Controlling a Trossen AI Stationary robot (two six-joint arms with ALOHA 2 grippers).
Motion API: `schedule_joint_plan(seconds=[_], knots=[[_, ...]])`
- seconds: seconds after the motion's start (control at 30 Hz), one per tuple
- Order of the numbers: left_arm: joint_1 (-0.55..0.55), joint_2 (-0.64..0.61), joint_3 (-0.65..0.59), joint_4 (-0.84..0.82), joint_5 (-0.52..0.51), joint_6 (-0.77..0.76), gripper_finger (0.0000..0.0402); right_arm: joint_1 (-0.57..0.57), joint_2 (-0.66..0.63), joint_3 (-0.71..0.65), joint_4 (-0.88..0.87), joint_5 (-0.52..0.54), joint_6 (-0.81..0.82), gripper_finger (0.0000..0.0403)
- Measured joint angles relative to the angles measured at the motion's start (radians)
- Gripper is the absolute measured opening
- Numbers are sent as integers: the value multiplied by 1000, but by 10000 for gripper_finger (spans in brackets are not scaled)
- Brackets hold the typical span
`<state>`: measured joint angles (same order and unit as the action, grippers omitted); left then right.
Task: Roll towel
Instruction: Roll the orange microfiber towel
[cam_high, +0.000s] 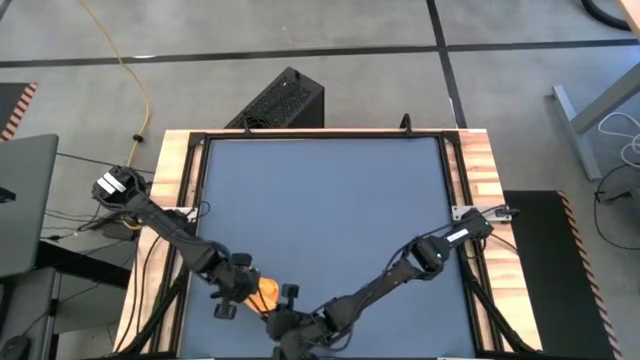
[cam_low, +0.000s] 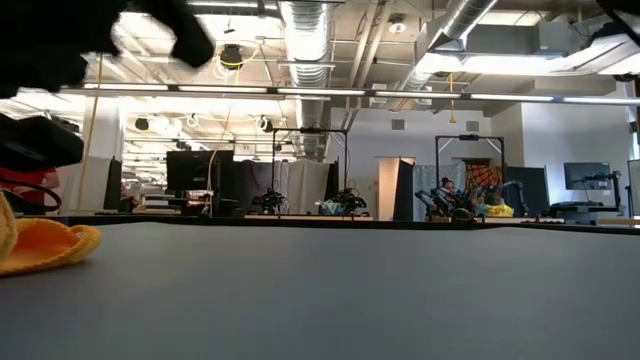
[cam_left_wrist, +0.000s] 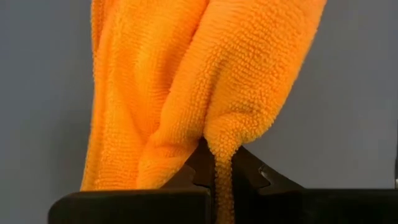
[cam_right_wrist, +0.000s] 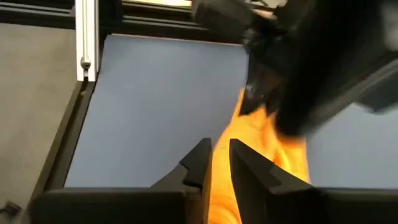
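Where the left gripper (cam_left_wrist: 217, 177) meets the small bright orange terry towel (cam_left_wrist: 199, 81), its fingers are clamped on a fold of the cloth. Just beside it, the right gripper (cam_right_wrist: 217, 158) stands narrowly parted with towel fabric between its fingers. Both work at the near edge of the dark blue tabletop (cam_high: 330, 200), left of centre.

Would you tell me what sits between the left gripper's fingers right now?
A fold of the orange towel is pinched between the left gripper's fingers, seen in the left wrist view.
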<state>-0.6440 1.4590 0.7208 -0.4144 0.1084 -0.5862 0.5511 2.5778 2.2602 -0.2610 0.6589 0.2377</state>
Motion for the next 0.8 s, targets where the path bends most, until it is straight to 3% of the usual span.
schedule_joint_plan(seconds=[0.13,0.37,0.6,0.8], knots=[[34,0,-1,3,36,3,4,-13,30,-2,37,-49,-59,112],[69,0,-1,0,60,1,11,-22,60,0,32,-38,-87,163],[94,0,-1,-10,65,-10,77,-46,89,-1,23,-29,-106,180],[125,-15,-1,-63,128,29,127,-67,94,-2,-16,11,-56,165]])
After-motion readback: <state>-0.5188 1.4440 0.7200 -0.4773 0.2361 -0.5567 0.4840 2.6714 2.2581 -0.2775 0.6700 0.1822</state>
